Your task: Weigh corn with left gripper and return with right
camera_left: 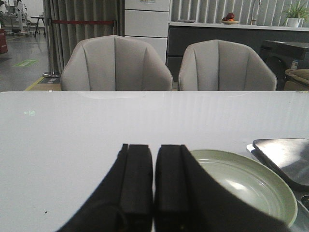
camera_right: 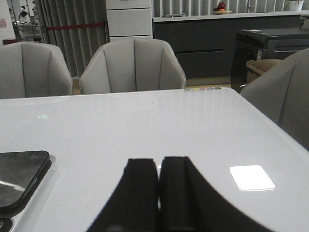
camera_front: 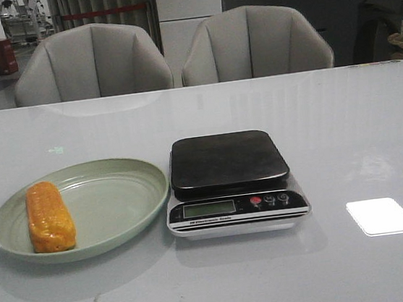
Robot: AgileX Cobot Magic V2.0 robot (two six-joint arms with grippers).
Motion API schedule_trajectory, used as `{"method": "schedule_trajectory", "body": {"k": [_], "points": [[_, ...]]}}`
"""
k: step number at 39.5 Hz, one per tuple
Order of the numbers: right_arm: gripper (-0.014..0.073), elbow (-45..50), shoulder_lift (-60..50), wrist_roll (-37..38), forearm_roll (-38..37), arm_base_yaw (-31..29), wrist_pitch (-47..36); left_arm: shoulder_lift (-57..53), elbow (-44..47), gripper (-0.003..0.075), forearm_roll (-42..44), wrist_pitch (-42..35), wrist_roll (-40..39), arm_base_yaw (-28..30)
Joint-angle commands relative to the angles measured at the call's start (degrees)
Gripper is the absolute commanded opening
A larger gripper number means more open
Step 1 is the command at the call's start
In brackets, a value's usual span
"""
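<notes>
The orange-yellow corn (camera_front: 49,217) lies on the left side of a pale green plate (camera_front: 120,200) at the table's front left. A black-topped kitchen scale (camera_front: 230,180) stands right of the plate, its platform bare. Neither arm shows in the front view. My left gripper (camera_left: 154,150) is slightly open and empty, low over the table; the plate's rim (camera_left: 270,179) and a corner of the scale (camera_left: 285,157) show beside it. The corn is hidden in that view. My right gripper (camera_right: 159,162) is slightly open and empty; the scale's corner (camera_right: 21,179) shows off to its side.
Two grey chairs (camera_front: 93,61) stand behind the table's far edge. A bright patch of reflected light (camera_front: 381,216) lies on the table right of the scale. A third chair (camera_right: 285,101) stands off the table's right end.
</notes>
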Motion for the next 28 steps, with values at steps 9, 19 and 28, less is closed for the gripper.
{"method": "schedule_trajectory", "body": {"k": [9, 19, 28], "points": [[0.0167, 0.62, -1.12, -0.32, -0.55, -0.18, -4.27, -1.13, 1.73, 0.0122, -0.46, -6.80, -0.10, -0.56], [0.0167, 0.62, -1.12, -0.32, -0.55, -0.18, -4.27, -1.13, 1.63, 0.0122, -0.46, -23.99, -0.10, -0.56], [0.0167, 0.62, -1.12, -0.32, -0.55, -0.18, -4.27, -0.52, -5.57, 0.0122, -0.46, -21.29, -0.10, -0.45]]}}
